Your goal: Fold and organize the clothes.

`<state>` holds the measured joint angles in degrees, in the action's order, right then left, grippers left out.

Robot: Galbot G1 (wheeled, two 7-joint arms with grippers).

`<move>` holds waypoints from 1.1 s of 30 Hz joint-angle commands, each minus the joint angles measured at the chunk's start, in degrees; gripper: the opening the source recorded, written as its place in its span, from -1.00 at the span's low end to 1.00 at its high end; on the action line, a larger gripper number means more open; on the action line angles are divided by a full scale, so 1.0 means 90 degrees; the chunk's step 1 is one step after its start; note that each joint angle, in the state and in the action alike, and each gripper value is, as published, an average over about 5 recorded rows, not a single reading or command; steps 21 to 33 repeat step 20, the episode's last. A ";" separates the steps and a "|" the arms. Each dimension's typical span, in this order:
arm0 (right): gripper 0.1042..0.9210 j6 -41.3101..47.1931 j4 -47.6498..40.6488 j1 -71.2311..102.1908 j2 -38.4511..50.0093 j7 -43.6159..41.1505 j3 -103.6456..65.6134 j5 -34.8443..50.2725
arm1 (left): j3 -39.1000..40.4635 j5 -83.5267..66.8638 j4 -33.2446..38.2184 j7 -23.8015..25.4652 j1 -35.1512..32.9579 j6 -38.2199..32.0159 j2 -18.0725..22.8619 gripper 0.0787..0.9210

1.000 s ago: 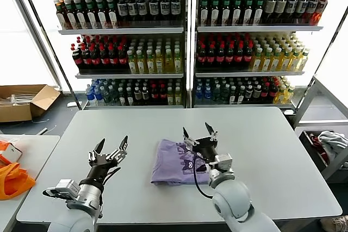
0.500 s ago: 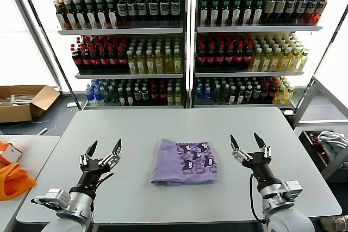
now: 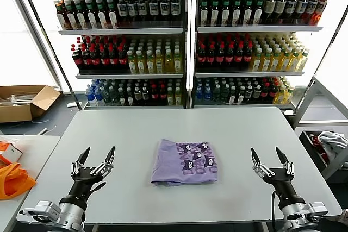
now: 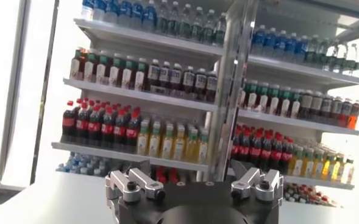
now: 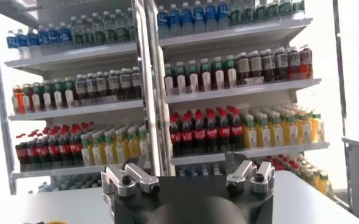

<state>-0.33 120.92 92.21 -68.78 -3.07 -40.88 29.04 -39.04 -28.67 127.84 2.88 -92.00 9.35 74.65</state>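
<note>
L gripper [image 3: 93, 157] sits at the near-left corner of the table [image 3: 244, 129], fingers spread wide apart, tips pointing up and away, holding nothing. R gripper [image 3: 271, 158] mirrors it at the near-right, fingers also wide apart and empty. Both wrist views look out at the drink shelves [image 4: 185, 91], not down at the table, so neither hand is aimed at the cloth.

Between them, roughly mid-table and a bit toward the near edge, lies the lavender T-shirt [image 3: 184, 162]. It's already a compact, roughly square bundle, w/ the dark purple-and-white print [image 3: 194, 157] face up on its right half. Long axis, if any, runs left-right; edges look fairly even, near-left corner slightly rounded and slumped.

Key relation: shirt lies inward from each hand, to the right of the L gripper and to the left of the R gripper, both well apart from it. Gaps look about equal; R maybe a touch nearer to the printed edge, but too close to call.

Judgement: folding looks done or nearly so; both arms appear parked clear of the bundle. If another fold or tidy is wanted, either arm would need to swing inward and tip down first.

Off-table: orange fabric item [image 3: 13, 180] at far left on a side surface, cardboard box [image 3: 24, 101] on the floor beyond it, bin w/ clothes [image 3: 326, 145] at right.
</note>
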 commanded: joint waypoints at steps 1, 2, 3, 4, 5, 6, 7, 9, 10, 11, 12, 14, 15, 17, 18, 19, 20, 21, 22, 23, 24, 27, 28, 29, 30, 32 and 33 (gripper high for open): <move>0.76 -0.0298 -0.0063 0.0412 -0.0053 -0.0148 -0.0032 -0.0174 | -0.0093 0.0308 0.0050 0.0217 -0.0195 -0.0023 0.0110 0.77; 0.76 -0.0305 -0.0066 0.0425 -0.0040 -0.0147 -0.0016 -0.0172 | -0.0104 0.0316 0.0054 0.0225 -0.0192 -0.0021 0.0128 0.77; 0.76 -0.0311 -0.0067 0.0437 -0.0029 -0.0145 -0.0004 -0.0171 | -0.0118 0.0320 0.0057 0.0232 -0.0191 -0.0021 0.0144 0.77; 0.76 -0.0312 -0.0065 0.0444 -0.0020 -0.0143 0.0002 -0.0165 | -0.0131 0.0322 0.0060 0.0236 -0.0190 -0.0019 0.0158 0.77; 0.76 -0.0306 -0.0059 0.0450 -0.0019 -0.0140 0.0005 -0.0161 | -0.0146 0.0323 0.0063 0.0241 -0.0195 -0.0019 0.0169 0.77; 0.76 -0.0299 -0.0052 0.0454 -0.0021 -0.0137 0.0006 -0.0159 | -0.0159 0.0323 0.0065 0.0246 -0.0201 -0.0021 0.0179 0.77; 0.76 -0.0293 -0.0048 0.0458 -0.0030 -0.0135 0.0009 -0.0164 | -0.0168 0.0324 0.0064 0.0249 -0.0210 -0.0023 0.0181 0.77; 0.76 -0.0279 -0.0034 0.0469 -0.0055 -0.0132 0.0021 -0.0171 | -0.0178 0.0326 0.0064 0.0258 -0.0230 -0.0026 0.0180 0.77; 0.76 -0.0278 -0.0030 0.0477 -0.0064 -0.0133 0.0029 -0.0176 | -0.0178 0.0327 0.0066 0.0261 -0.0236 -0.0027 0.0177 0.77; 0.76 -0.0280 -0.0027 0.0485 -0.0072 -0.0134 0.0038 -0.0181 | -0.0179 0.0328 0.0069 0.0262 -0.0240 -0.0026 0.0173 0.77; 0.76 -0.0281 -0.0023 0.0493 -0.0077 -0.0135 0.0046 -0.0182 | -0.0180 0.0328 0.0075 0.0263 -0.0242 -0.0023 0.0169 0.77; 0.76 -0.0285 -0.0015 0.0510 -0.0079 -0.0138 0.0055 -0.0195 | -0.0186 0.0327 0.0094 0.0261 -0.0239 -0.0015 0.0162 0.77; 0.76 -0.0287 -0.0011 0.0518 -0.0081 -0.0141 0.0056 -0.0203 | -0.0191 0.0327 0.0104 0.0260 -0.0237 -0.0010 0.0158 0.77; 0.76 -0.0291 0.0007 0.0534 -0.0081 -0.0142 0.0048 -0.0212 | -0.0205 0.0324 0.0123 0.0259 -0.0236 0.0001 0.0150 0.77; 0.76 -0.0293 0.0016 0.0541 -0.0081 -0.0145 0.0042 -0.0217 | -0.0215 0.0323 0.0129 0.0260 -0.0238 0.0004 0.0145 0.77; 0.76 -0.0293 0.0022 0.0544 -0.0081 -0.0146 0.0038 -0.0218 | -0.0219 0.0323 0.0132 0.0259 -0.0239 0.0005 0.0143 0.77; 0.76 -0.0293 0.0028 0.0548 -0.0081 -0.0146 0.0036 -0.0216 | -0.0223 0.0322 0.0134 0.0260 -0.0240 0.0007 0.0141 0.77; 0.76 -0.0293 0.0028 0.0548 -0.0081 -0.0146 0.0036 -0.0216 | -0.0223 0.0322 0.0134 0.0260 -0.0240 0.0007 0.0141 0.77; 0.76 -0.0293 0.0028 0.0548 -0.0081 -0.0146 0.0036 -0.0216 | -0.0223 0.0322 0.0134 0.0260 -0.0240 0.0007 0.0141 0.77; 0.76 -0.0293 0.0028 0.0548 -0.0081 -0.0146 0.0036 -0.0216 | -0.0223 0.0322 0.0134 0.0260 -0.0240 0.0007 0.0141 0.77; 0.76 -0.0293 0.0028 0.0548 -0.0081 -0.0146 0.0036 -0.0216 | -0.0223 0.0322 0.0134 0.0260 -0.0240 0.0007 0.0141 0.77; 0.76 -0.0293 0.0028 0.0548 -0.0081 -0.0146 0.0036 -0.0216 | -0.0223 0.0322 0.0134 0.0260 -0.0240 0.0007 0.0141 0.77; 0.76 -0.0293 0.0028 0.0548 -0.0081 -0.0146 0.0036 -0.0216 | -0.0223 0.0322 0.0134 0.0260 -0.0240 0.0007 0.0141 0.77; 0.76 -0.0293 0.0028 0.0548 -0.0081 -0.0146 0.0036 -0.0216 | -0.0223 0.0322 0.0134 0.0260 -0.0240 0.0007 0.0141 0.77; 0.76 -0.0293 0.0028 0.0548 -0.0081 -0.0146 0.0036 -0.0216 | -0.0223 0.0322 0.0134 0.0260 -0.0240 0.0007 0.0141 0.77; 0.76 -0.0293 0.0028 0.0548 -0.0081 -0.0146 0.0036 -0.0216 | -0.0223 0.0322 0.0134 0.0260 -0.0240 0.0007 0.0141 0.77; 0.76 -0.0293 0.0028 0.0548 -0.0081 -0.0146 0.0036 -0.0216 | -0.0223 0.0322 0.0134 0.0260 -0.0240 0.0007 0.0141 0.77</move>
